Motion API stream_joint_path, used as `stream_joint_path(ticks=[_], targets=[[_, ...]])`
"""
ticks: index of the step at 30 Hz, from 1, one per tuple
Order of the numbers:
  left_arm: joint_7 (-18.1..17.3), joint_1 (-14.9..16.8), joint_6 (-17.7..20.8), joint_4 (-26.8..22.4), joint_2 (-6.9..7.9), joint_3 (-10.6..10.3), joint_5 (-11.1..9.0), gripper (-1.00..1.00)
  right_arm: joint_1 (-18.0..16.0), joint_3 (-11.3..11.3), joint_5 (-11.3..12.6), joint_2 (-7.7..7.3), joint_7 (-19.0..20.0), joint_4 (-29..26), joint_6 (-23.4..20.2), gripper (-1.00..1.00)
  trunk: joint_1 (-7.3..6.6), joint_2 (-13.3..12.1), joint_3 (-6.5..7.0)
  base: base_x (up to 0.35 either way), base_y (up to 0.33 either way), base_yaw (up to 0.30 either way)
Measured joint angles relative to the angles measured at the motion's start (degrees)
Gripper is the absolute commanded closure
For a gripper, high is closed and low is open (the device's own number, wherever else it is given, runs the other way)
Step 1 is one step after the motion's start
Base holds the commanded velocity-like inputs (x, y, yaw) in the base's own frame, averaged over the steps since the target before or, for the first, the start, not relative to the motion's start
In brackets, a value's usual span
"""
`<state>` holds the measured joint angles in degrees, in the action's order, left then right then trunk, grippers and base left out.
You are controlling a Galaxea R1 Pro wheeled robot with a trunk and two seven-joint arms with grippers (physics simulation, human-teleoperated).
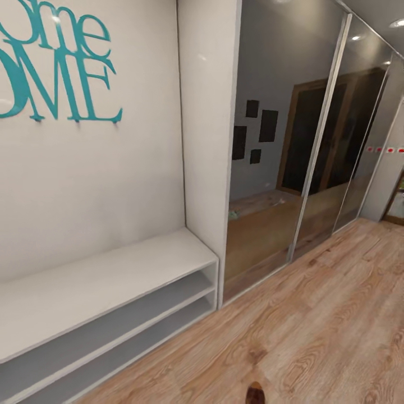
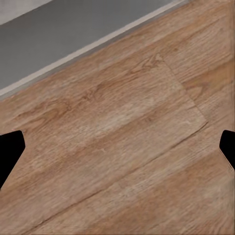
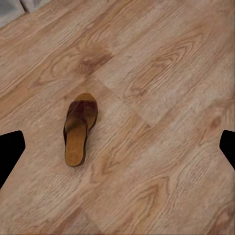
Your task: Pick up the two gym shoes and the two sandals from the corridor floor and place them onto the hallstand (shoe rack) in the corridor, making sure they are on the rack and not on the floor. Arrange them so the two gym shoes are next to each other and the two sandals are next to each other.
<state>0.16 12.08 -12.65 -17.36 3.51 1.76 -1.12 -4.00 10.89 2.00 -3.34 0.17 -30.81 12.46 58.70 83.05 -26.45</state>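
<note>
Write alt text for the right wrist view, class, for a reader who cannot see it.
A single brown sandal lies flat on the light wood-plank floor, sole down, nothing touching it. The dark tips of the right pincer show at both side edges, spread wide apart with nothing between them, well clear of the sandal.

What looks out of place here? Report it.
One brown sandal lies alone on the wood floor, upright, no mate beside it. The white bench unit with teal lettering has bare tiers. Nothing looks damaged.
</note>
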Motion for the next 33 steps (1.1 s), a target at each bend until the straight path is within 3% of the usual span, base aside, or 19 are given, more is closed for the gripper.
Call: stream_joint_path(ticks=[12,33], targets=[[0.00,0.00,-0.08,-0.02,-0.08,0.00,-0.04,-1.00,0.00,-0.08,-0.01,0.00,0.04,-0.14,0.00,-1.00,0.01,0.00,0.00,0.307,-0.004,-0.008],[0.00,0.02,-0.18,-0.53,-0.12,0.01,-0.08,-1.00,-0.01,0.05,0.15,0.00,-0.22,-0.17,0.00,-1.00,0.03,0.00,-1.16,0.015,0.000,-0.065]])
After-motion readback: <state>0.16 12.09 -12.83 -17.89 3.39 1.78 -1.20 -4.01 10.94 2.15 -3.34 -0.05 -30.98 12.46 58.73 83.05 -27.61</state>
